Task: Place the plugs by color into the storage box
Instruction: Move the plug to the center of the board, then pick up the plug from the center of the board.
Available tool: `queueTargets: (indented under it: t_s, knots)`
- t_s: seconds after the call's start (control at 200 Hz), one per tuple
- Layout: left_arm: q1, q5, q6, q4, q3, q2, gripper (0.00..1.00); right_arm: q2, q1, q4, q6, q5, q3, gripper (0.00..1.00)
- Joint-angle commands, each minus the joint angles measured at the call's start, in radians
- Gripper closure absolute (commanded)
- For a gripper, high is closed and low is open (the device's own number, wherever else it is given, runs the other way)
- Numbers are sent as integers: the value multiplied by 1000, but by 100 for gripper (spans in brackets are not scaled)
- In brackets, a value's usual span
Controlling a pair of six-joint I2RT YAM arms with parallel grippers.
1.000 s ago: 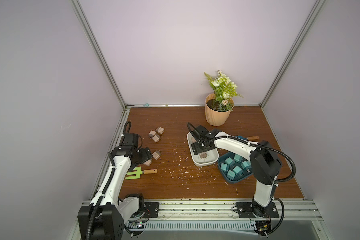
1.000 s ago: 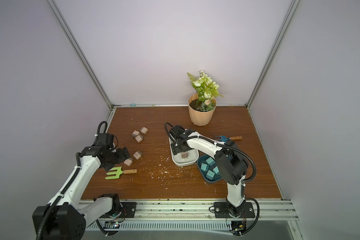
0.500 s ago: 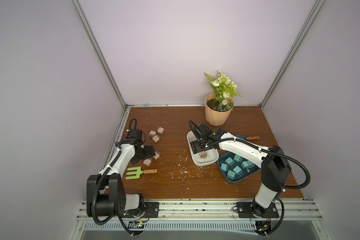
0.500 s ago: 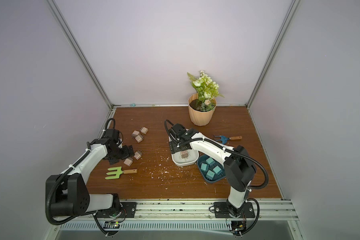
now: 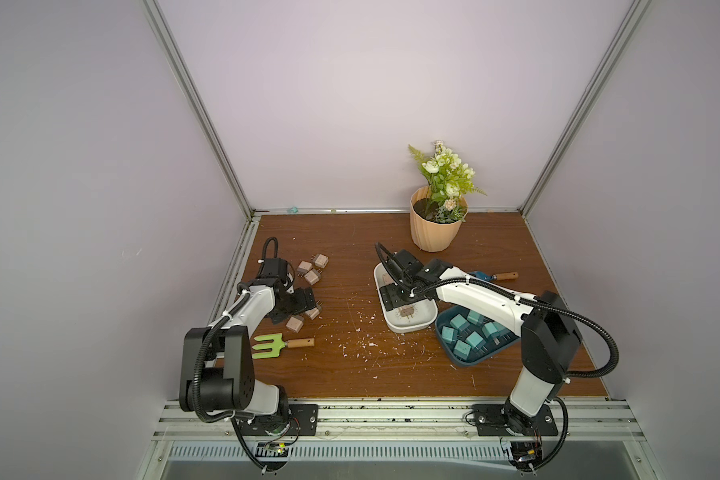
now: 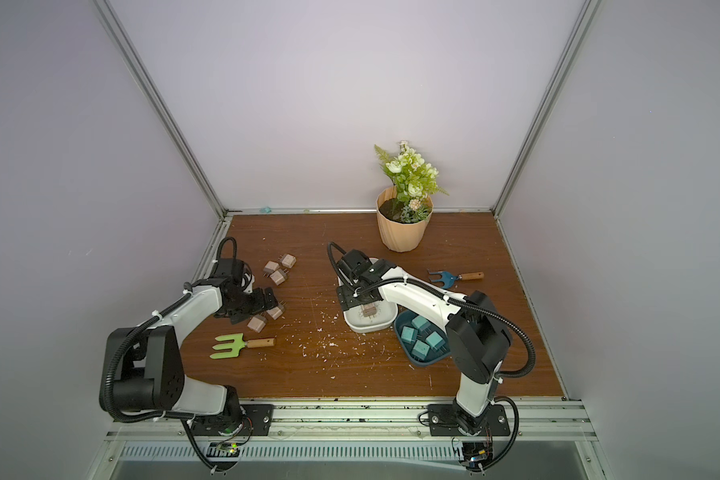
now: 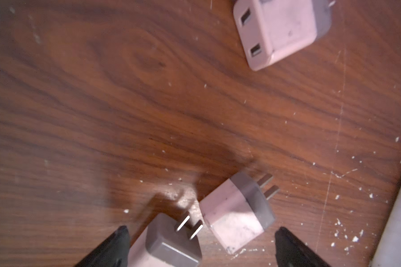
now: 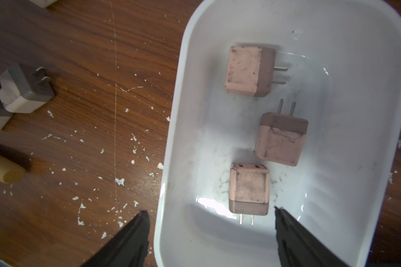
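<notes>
Left gripper [image 7: 202, 228] advanced over tan plugs [image 7: 237, 215], jaws wide; right gripper [image 8: 210, 210] wide above white tub [image 8: 357, 115]

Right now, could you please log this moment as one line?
left pincer open over loose plugs | right pincer open over white tub | three plugs inside

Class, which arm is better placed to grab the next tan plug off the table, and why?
Left. The left gripper hovers open over loose tan plugs on the table; the right gripper hangs open over the white tub, apart from them.

Overhead stereo pair, close downward wrist views
</notes>
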Motion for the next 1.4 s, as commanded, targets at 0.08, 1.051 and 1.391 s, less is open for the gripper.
queueTargets:
  t_s: [0.08,1.051,1.391]
  knots:
    - [-100,59,-155,93,-56,-2,1,10,3,-10,-42,2,55,12]
    - [-178,-57,-32,-143,-72,-58,11,-34,-16,21,-38,-17,27,12]
    - [-178,-140,-34,-131,-3,29,37,-32,-19,74,-11,-101,-49,12]
